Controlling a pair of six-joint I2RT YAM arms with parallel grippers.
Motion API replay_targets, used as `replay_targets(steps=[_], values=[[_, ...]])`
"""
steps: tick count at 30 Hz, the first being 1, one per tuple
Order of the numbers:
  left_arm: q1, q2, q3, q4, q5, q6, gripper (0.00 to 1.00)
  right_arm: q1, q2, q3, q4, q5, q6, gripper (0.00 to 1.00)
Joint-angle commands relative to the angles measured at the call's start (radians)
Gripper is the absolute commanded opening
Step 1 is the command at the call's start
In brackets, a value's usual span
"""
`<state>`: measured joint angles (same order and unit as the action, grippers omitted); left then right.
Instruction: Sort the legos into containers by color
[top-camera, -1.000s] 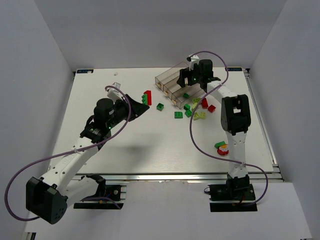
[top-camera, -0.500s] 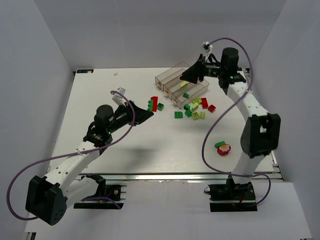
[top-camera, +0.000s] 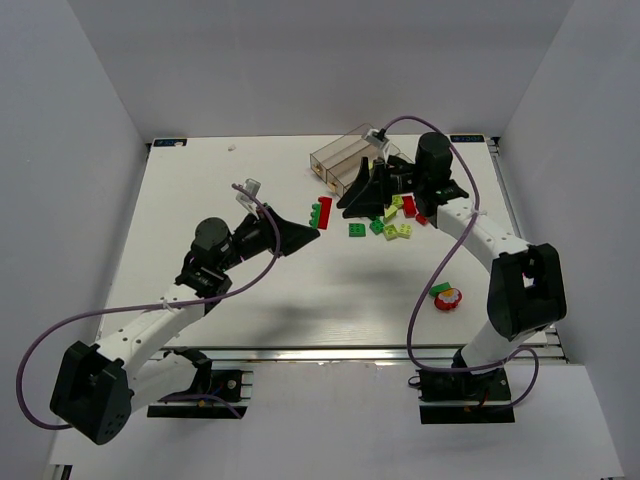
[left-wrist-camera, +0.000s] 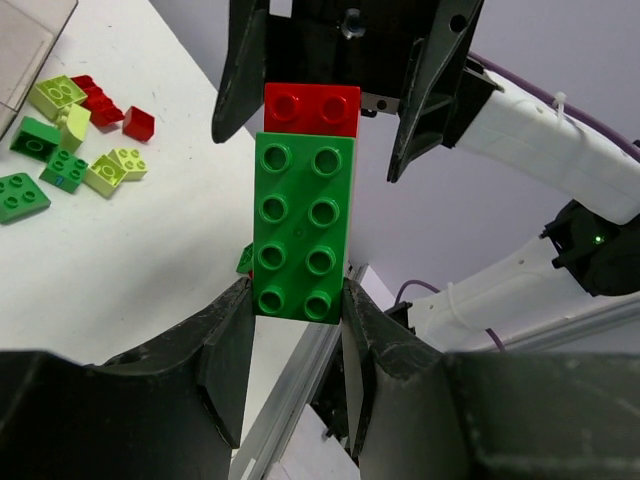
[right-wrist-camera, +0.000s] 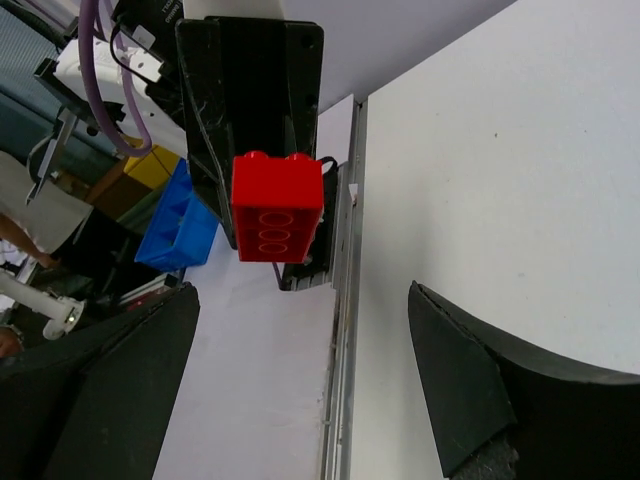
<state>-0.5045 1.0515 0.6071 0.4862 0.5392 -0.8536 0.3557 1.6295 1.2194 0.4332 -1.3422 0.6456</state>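
My left gripper (top-camera: 310, 232) is shut on a dark green brick (left-wrist-camera: 303, 225) with a red brick (left-wrist-camera: 311, 108) stuck on its far end, and holds the stack (top-camera: 320, 212) above the table. My right gripper (top-camera: 346, 202) is open and faces it. In the left wrist view its two fingers (left-wrist-camera: 240, 80) stand on either side of the red brick without closing on it. In the right wrist view the red brick (right-wrist-camera: 277, 205) hangs ahead of my wide-open fingers (right-wrist-camera: 470, 390). The clear tray (top-camera: 340, 155) stands behind. Loose green, lime and red bricks (top-camera: 392, 225) lie beside it.
A green brick and a red piece (top-camera: 445, 296) lie apart near the right arm's base. A single green brick (top-camera: 356, 230) lies at mid-table. The loose pile also shows in the left wrist view (left-wrist-camera: 70, 150). The table's metal front edge (right-wrist-camera: 345, 300) runs below my right gripper.
The left gripper has carried the green-and-red stack rightward and toward the front. The right gripper has swung from over the tray up and left, and now faces the stack, open.
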Motion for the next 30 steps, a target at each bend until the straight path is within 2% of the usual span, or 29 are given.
replay_targets(steps=[1, 3, 11, 20, 24, 30], values=[[-0.008, -0.004, 0.01, 0.061, 0.016, -0.007, 0.11, 0.009, 0.007, 0.042, 0.134, -0.028, 0.086, 0.89], [-0.009, -0.002, 0.006, 0.069, 0.011, -0.012, 0.11, 0.022, 0.013, 0.043, 0.18, -0.031, 0.138, 0.89], [-0.022, 0.008, -0.009, 0.095, -0.005, -0.024, 0.11, 0.065, 0.026, 0.042, 0.234, -0.02, 0.161, 0.86], [-0.023, 0.025, -0.007, 0.092, -0.004, -0.019, 0.11, 0.089, 0.035, 0.063, 0.234, 0.003, 0.16, 0.82], [-0.025, 0.028, -0.01, 0.098, -0.007, -0.019, 0.11, 0.094, 0.041, 0.061, 0.222, 0.017, 0.161, 0.74], [-0.025, 0.033, -0.006, 0.086, -0.01, -0.012, 0.11, 0.106, 0.038, 0.06, 0.205, 0.034, 0.157, 0.73]])
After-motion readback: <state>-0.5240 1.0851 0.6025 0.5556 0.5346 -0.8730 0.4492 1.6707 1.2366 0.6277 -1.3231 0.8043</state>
